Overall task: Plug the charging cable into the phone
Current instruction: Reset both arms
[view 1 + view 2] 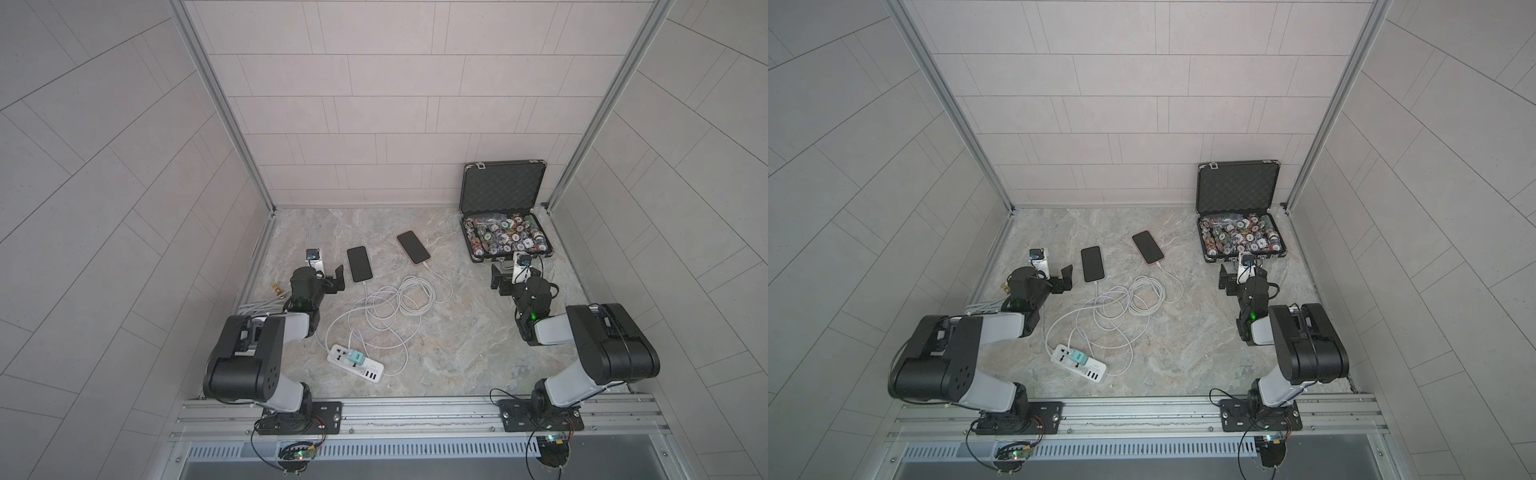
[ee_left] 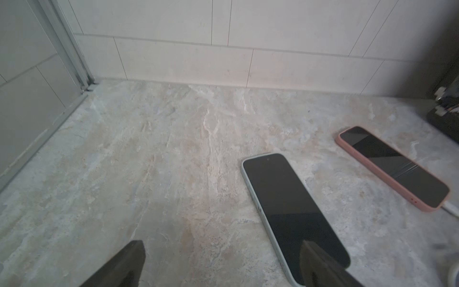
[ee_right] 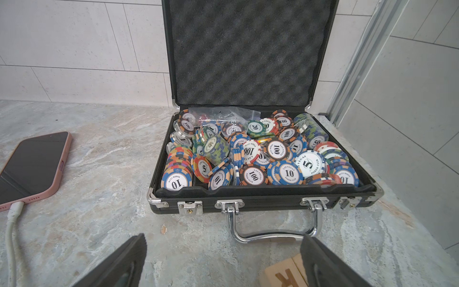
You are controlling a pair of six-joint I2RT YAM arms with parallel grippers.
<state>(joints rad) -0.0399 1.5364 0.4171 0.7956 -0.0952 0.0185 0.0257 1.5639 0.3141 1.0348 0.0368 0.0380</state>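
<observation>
Left gripper (image 2: 222,243) hangs wide open and empty just beside the pale-cased phone (image 2: 293,218); right gripper (image 3: 223,236) gapes empty before the chip case (image 3: 263,198). Pink phone (image 3: 32,169) lies between them, white cable (image 3: 10,223) plugged into it.

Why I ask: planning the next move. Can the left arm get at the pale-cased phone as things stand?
Probably yes: the left end effector stands open right beside the pale-cased phone, nothing lying between them.

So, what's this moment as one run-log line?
left gripper: open, near pale phone | right gripper: open, empty | pink phone: cable plugged in
</observation>
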